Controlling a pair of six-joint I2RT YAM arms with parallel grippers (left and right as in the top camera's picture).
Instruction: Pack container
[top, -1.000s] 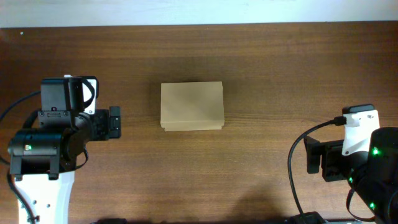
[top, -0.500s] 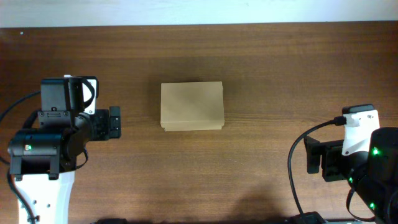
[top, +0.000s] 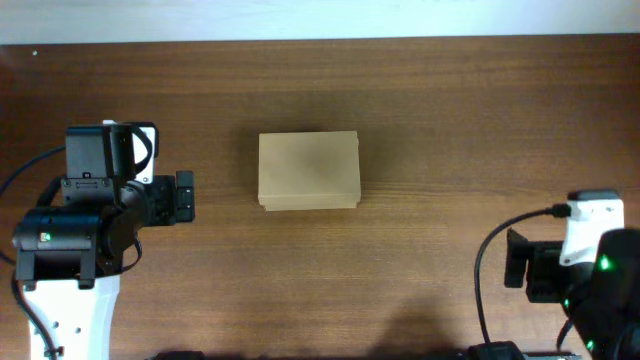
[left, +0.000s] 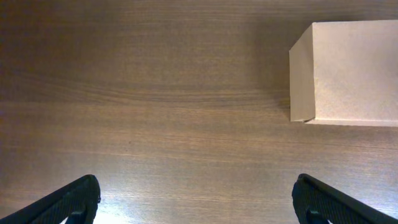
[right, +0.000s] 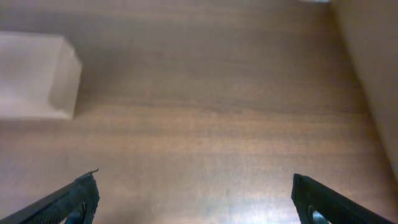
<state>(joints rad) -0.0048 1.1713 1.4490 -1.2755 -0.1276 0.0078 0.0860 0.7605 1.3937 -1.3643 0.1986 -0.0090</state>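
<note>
— Where was the small tan cardboard box (top: 308, 171)?
— Mid-table, lid down, between both arms, untouched. Left gripper (left: 196, 200) and right gripper (right: 196, 198) were spread wide, empty. Looked finished; next, probably just retreat.

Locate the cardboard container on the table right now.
In the overhead view the container lies closed near the table's middle, between both arms, nearer the left claw.

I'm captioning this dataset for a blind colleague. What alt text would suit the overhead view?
A small tan-brown rectangular cardboard box, lid closed, sits alone near the middle of a dark brown wooden table. The left gripper rests to one side of it with open jaws, apart from it; the right gripper sits farther off near the opposite edge, also open.
</note>
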